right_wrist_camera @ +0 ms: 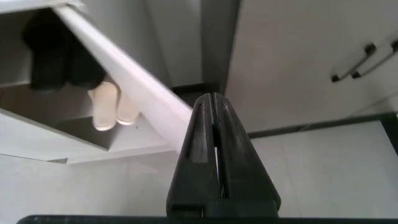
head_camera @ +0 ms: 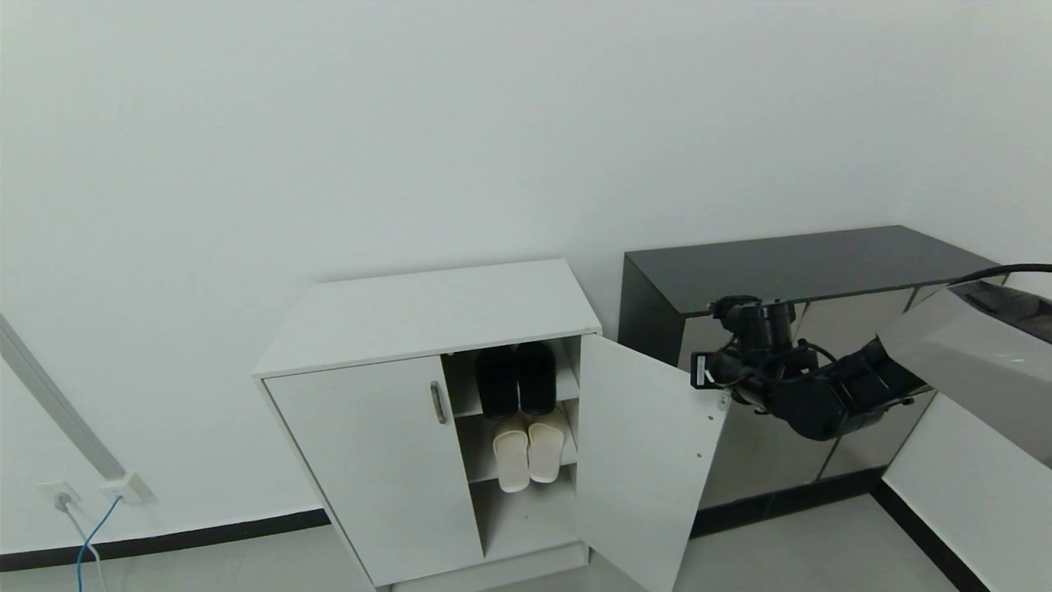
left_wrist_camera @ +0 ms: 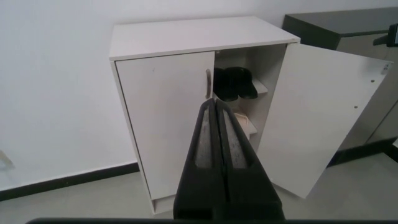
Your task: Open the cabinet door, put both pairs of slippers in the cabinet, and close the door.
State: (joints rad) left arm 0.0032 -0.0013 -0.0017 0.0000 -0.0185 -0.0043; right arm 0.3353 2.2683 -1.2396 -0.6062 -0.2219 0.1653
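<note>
Currently: cabinet [head_camera: 427,316], right door [head_camera: 641,460] open, two pairs inside.
Shelved: black slippers [head_camera: 518,380] above white slippers [head_camera: 528,448]; my right gripper [right_wrist_camera: 214,98] clenched empty beside door's edge; my left gripper [left_wrist_camera: 214,102] clenched.

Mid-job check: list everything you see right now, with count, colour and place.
cabinet: 1, white, against the wall
left door: 1, white, shut, with a metal handle
right door: 1, white, swung open
black slippers: 1 pair, black, upper shelf inside the cabinet
white slippers: 1 pair, cream-white, shelf just below
sideboard: 1, black top, glossy fronts, right of the cabinet
wall sockets: 2, white, low on the wall at left
cable: 1, blue, hanging below the sockets
right gripper: 1, black, shut, by the open door's outer edge
left gripper: 1, black, shut, in front of the cabinet
</note>
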